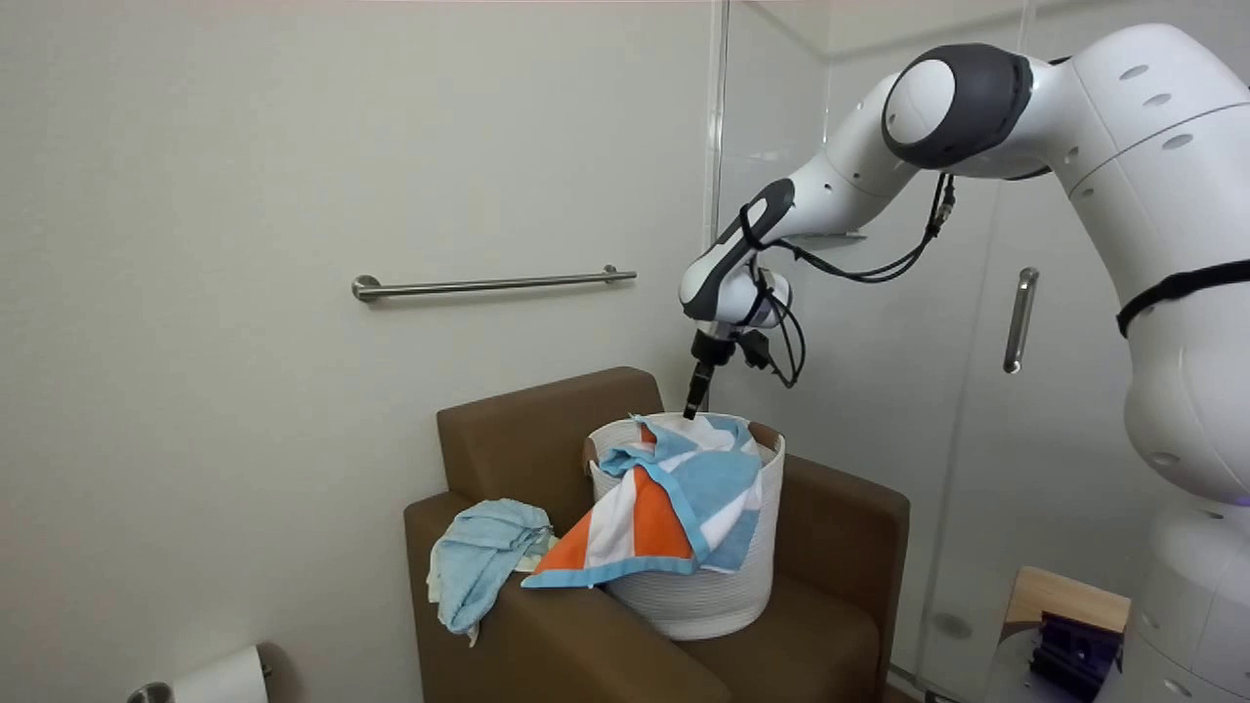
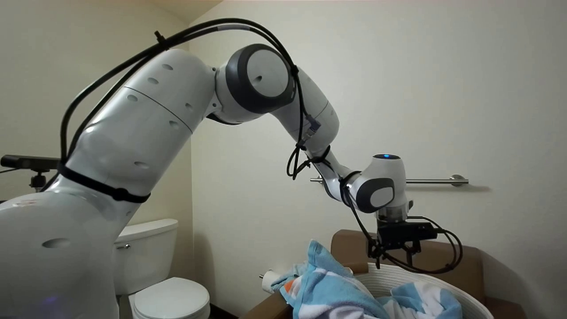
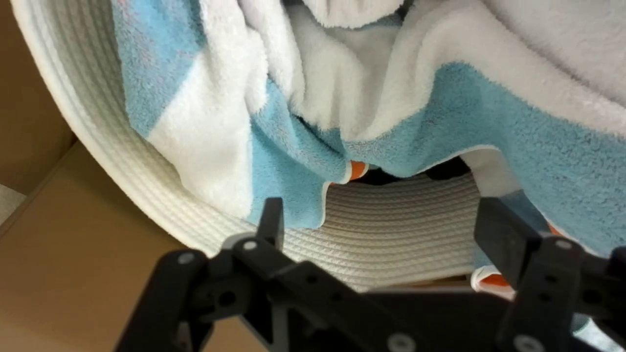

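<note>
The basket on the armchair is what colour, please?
The basket is mostly white, clearest in an exterior view.

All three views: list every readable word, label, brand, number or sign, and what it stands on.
None can be read in any view.
The striped towel, white basket and gripper show no legible lettering.
In an exterior view, a faint reddish patch on the white arm is too blurred to tell whether it is lettering.

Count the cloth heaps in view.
2: a striped heap in and draped over the basket, and a light-blue heap on the chair's armrest. Folds may hide more cloths.
</note>
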You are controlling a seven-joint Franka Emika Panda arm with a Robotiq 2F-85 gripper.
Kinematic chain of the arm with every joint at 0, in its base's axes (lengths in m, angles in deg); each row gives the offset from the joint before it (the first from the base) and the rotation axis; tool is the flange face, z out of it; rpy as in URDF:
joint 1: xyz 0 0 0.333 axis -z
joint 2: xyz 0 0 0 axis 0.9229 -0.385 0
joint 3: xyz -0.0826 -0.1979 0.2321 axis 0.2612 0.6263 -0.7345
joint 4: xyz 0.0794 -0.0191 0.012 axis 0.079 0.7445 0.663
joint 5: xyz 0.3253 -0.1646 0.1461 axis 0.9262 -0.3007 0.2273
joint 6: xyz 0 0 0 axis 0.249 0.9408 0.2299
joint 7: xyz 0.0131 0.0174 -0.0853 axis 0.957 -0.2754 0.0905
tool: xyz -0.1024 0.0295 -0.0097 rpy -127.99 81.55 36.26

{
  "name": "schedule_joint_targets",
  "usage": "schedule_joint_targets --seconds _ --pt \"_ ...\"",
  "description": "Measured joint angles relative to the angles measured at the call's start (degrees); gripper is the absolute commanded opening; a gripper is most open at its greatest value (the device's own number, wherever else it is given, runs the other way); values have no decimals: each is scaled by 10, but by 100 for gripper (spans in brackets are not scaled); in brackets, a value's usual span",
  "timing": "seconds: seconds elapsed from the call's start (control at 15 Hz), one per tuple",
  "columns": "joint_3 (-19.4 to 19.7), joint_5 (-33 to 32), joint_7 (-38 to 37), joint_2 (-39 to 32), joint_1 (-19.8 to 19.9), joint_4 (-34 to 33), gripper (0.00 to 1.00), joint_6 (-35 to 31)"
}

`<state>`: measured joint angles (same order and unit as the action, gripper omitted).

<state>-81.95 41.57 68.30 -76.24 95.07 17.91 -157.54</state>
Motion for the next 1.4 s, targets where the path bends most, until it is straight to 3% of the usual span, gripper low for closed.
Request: schedule_joint_targets --seconds 0.93,1.4 --pt "-2 2 67 139 6 193 100 -114" --pt "-5 1 77 174 0 277 100 -180"
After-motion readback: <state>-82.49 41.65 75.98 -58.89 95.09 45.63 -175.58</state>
